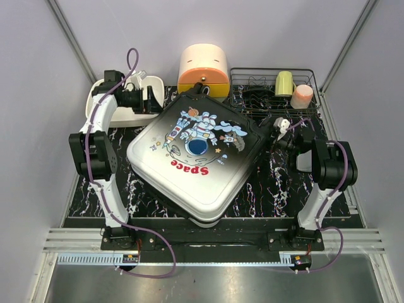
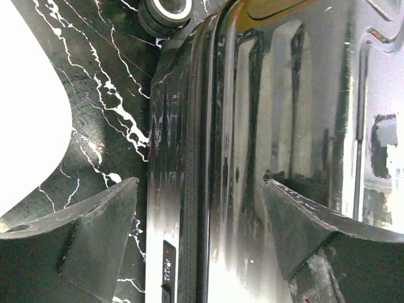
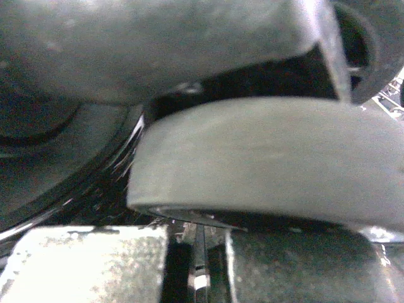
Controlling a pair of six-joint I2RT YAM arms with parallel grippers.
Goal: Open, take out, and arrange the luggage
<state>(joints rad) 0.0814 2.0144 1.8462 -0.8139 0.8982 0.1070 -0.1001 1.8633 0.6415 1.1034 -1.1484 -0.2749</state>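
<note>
Marble tabletop (image 1: 278,189) partly hidden under luggage (image 1: 196,151); left jaws wide, right jaws closed, view blurred.

Enclosed left, right and far by plain pale grey wall panels (image 1: 202,25); floored with black white-veined marble-pattern tabletop (image 1: 271,189); edged near by brushed grey metal strip (image 1: 202,284).

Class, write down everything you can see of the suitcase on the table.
The luggage is a hard-shell suitcase, glossy, fading white to black, printed with a cartoon astronaut and red "Space". It lies flat and closed, turned diagonally on the black marbled table. A zip runs round its side, and a wheel shows at a far corner. The open left hand straddles its far-left edge; the shut right hand sits by its right corner.
</note>
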